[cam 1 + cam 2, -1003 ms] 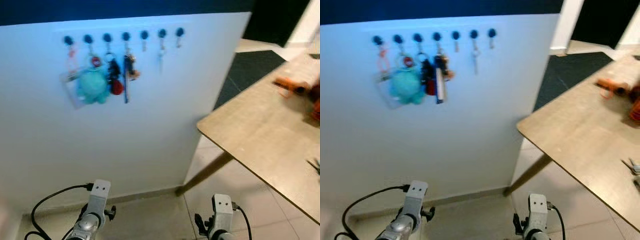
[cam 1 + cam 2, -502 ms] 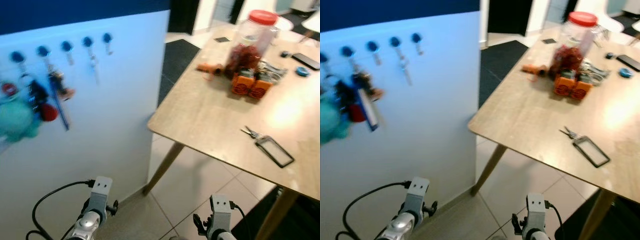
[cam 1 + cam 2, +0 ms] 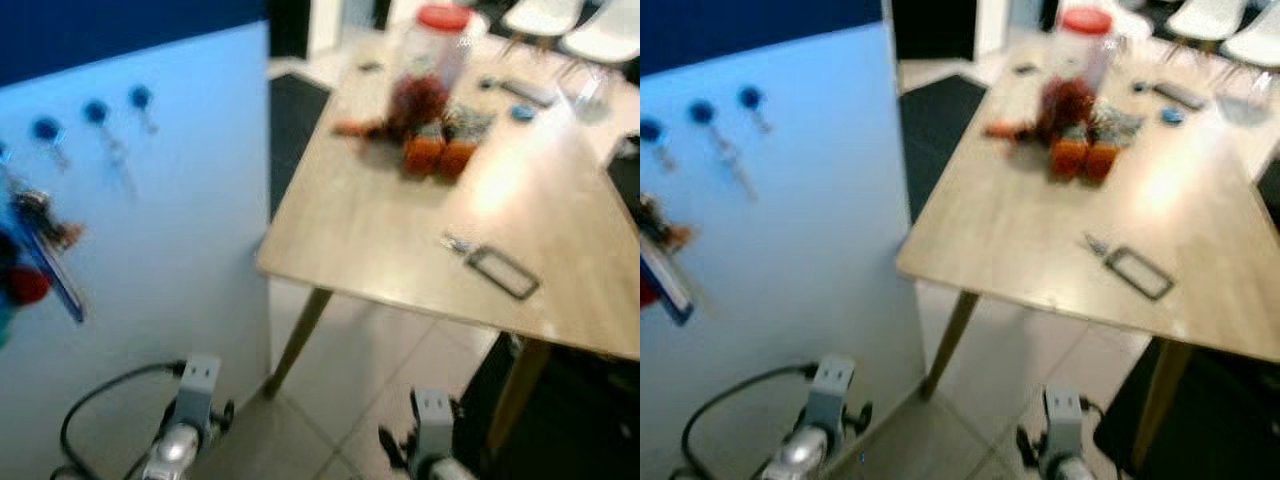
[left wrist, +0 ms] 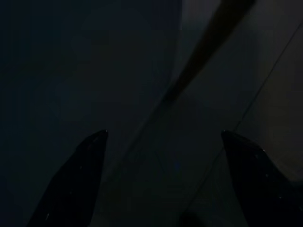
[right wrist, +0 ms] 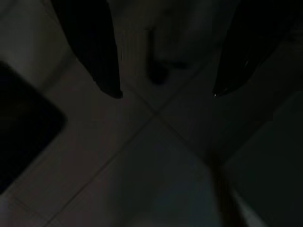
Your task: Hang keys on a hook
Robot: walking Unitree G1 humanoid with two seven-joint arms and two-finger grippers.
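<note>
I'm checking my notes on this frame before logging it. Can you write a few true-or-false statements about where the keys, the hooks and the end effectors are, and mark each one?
1. A set of keys with a dark rectangular tag lies on the wooden table. True.
2. The right end effector is shut on the keys. False: its fingers stand apart over floor tiles, holding nothing.
3. Blue hooks sit in a row on the white panel to the robot's left. True.
4. Every hook in view is bare. False: items already hang at the panel's left edge, among them something red.
5. The left end effector is raised to the hooks. False: it hangs low, open, in shade near the floor.
6. A jar with a red lid stands on the table. True.
</note>
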